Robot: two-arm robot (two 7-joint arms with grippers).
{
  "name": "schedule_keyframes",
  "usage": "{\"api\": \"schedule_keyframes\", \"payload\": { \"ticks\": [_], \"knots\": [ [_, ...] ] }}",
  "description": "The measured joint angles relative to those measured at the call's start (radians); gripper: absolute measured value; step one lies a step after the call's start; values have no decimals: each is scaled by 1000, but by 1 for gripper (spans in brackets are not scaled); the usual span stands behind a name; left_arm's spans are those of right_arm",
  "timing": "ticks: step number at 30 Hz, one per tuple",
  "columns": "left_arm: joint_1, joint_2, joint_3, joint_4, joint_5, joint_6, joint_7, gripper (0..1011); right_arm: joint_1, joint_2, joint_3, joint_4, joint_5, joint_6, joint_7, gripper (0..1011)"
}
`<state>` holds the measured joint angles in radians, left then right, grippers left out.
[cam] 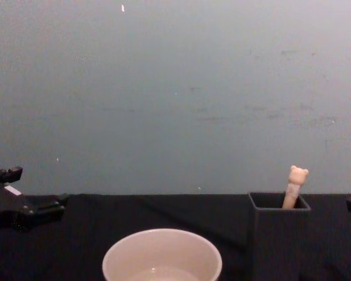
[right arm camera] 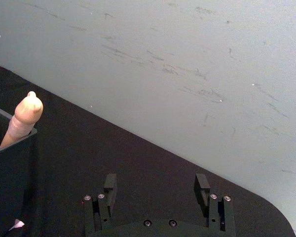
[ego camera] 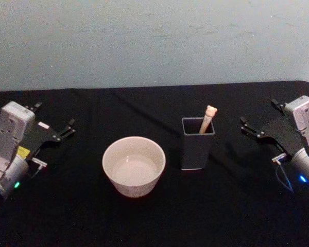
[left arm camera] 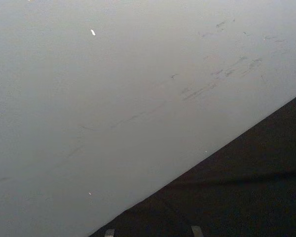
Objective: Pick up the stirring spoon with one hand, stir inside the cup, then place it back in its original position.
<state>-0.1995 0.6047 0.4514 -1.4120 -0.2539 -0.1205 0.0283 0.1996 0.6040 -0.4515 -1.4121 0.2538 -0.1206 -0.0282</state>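
The stirring spoon (ego camera: 208, 119) stands in the dark grey square holder (ego camera: 195, 152), its original position, with only the cream bear-head handle showing above the rim. The cream-white cup (ego camera: 135, 186) sits on the table to the holder's left. My left gripper (ego camera: 55, 115) rests open at the table's left side, well away from the cup. At the right side my right gripper (ego camera: 258, 112) is open too, a short way right of the holder. The right wrist view shows its gripper (right arm camera: 156, 183) with nothing between the fingers, and the spoon handle (right arm camera: 22, 118) in the holder (right arm camera: 10, 168) farther off.
A black cloth covers the table (ego camera: 154, 221), which ends at a pale grey wall (ego camera: 154, 41) behind. From the chest view, the cup (cam: 162, 253) is low in the centre, the holder (cam: 279, 234) and spoon (cam: 295, 186) to its right, the left gripper (cam: 38, 188) at the left edge.
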Motion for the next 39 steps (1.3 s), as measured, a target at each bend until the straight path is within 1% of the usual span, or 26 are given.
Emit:
{"api": "schedule_keyframes", "payload": {
  "ticks": [36, 38, 39],
  "knots": [
    [0, 0, 0, 0, 0, 0, 0, 1001, 0, 1, 0, 0, 0, 0, 0, 1002],
    [0, 0, 0, 0, 0, 0, 0, 1001, 1, 2, 1, 0, 0, 5, 12, 1002],
    [0, 0, 0, 0, 0, 0, 0, 1001, 1, 5, 5, -6, 3, 16, 27, 1003]
  ]
}}
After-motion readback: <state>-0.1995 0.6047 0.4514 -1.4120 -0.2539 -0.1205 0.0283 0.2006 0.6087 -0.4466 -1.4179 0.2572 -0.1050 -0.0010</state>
